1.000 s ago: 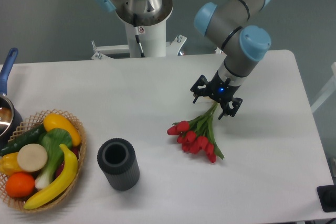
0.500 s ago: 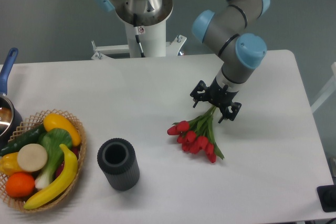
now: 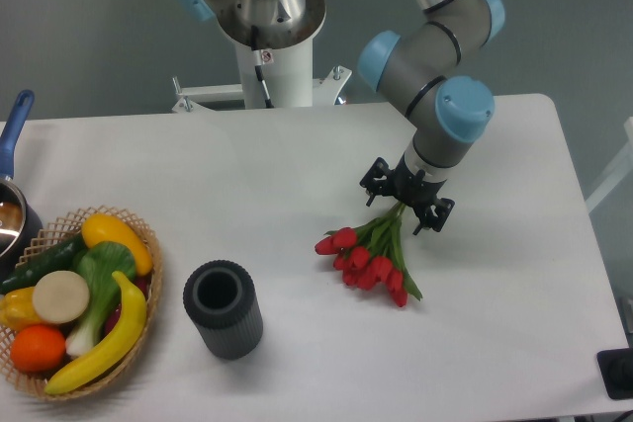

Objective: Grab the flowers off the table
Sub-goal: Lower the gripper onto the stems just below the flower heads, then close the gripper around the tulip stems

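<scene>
While the hand (image 3: 406, 198) hovers over the stem end of the flowers (image 3: 368, 256), which lie right of centre on the desk (image 3: 297, 165), it is wide open. I worry thin stems slip, or only a few get pinched.

No readable text

No label, brand, number or sign can be made out on anything in view; all surfaces look plain.

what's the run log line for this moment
phase: approach | gripper: over stem end of flowers, jaws wide open | flowers: lying on table, not lifted
</scene>
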`<move>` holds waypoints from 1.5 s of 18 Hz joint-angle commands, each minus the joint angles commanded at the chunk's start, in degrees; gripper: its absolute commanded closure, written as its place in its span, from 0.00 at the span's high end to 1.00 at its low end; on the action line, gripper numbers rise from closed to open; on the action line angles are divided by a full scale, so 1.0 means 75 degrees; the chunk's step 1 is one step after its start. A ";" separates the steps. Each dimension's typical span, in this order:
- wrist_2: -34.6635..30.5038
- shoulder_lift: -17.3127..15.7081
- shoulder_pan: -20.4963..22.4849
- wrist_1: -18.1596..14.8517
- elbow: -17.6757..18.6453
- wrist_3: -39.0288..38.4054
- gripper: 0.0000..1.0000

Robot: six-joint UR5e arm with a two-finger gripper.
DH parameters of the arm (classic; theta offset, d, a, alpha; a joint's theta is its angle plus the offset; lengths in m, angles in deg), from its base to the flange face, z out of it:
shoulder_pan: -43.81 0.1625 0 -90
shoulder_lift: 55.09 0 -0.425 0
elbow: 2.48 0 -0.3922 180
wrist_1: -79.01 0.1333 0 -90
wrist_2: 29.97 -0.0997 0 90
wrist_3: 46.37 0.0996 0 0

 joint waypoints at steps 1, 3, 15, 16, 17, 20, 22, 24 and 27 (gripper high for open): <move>0.0000 0.0047 0.0000 0.0012 0.0012 0.0012 1.00; 0.0012 0.0071 0.0000 0.0000 0.0035 0.0058 1.00; 0.0047 0.0106 -0.0059 0.0000 -0.0024 0.0094 0.81; 0.0070 0.0106 -0.0059 0.0000 -0.0023 0.0094 0.74; 0.0070 0.0118 -0.0105 0.0012 -0.0023 0.0094 0.70; 0.0059 0.0129 -0.0164 0.0000 -0.0035 0.0105 0.65; 0.0059 0.0130 -0.0164 0.0000 -0.0035 0.0105 0.63; 0.0070 0.0118 -0.0152 -0.0011 -0.0023 0.0094 0.55; 0.0070 0.0106 -0.0141 -0.0011 -0.0035 0.0094 0.44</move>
